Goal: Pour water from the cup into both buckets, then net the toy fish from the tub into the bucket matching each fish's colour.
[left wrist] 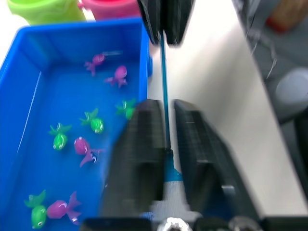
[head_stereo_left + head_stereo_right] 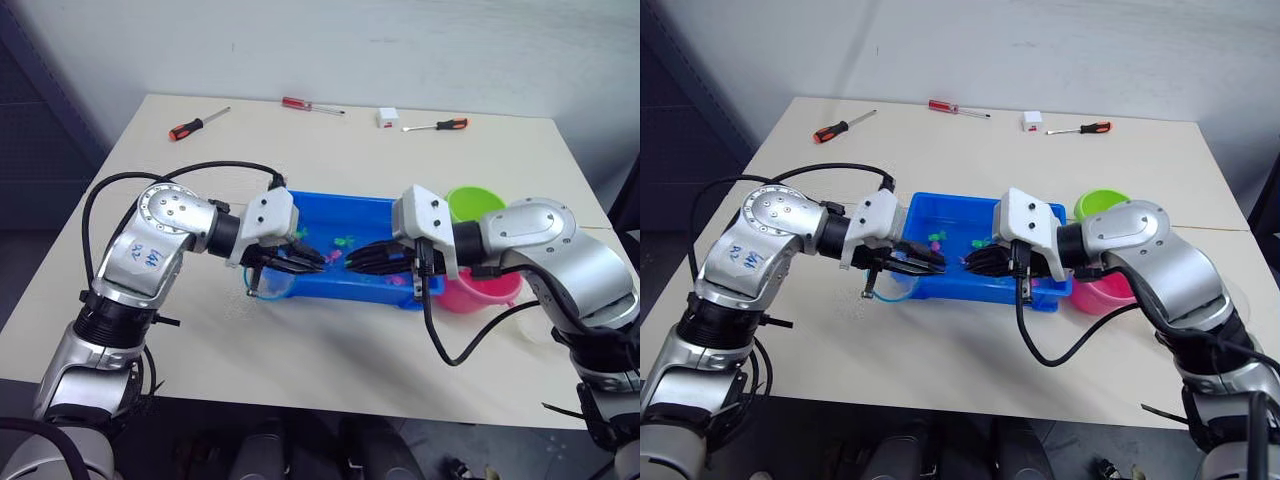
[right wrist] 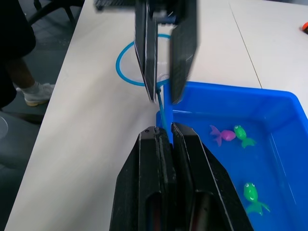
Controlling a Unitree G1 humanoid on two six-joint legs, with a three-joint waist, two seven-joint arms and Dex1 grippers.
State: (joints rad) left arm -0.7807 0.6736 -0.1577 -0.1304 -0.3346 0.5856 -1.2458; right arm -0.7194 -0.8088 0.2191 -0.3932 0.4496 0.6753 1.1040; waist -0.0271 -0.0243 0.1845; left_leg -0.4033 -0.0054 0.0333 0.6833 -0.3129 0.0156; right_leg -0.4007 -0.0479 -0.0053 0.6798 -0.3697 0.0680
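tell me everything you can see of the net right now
The net has a thin light blue round hoop with near-clear mesh and a slim teal handle. The hoop lies over the bare table just off the blue tub's near corner, with the handle running along the tub's rim. Only the right gripper pinches the handle, at the far end; the left gripper, next to the hoop, is opening around it.

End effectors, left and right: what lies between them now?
The thin handle of the light blue round scoop net spans the gap from left end effector to right end effector, seen in the left wrist view.
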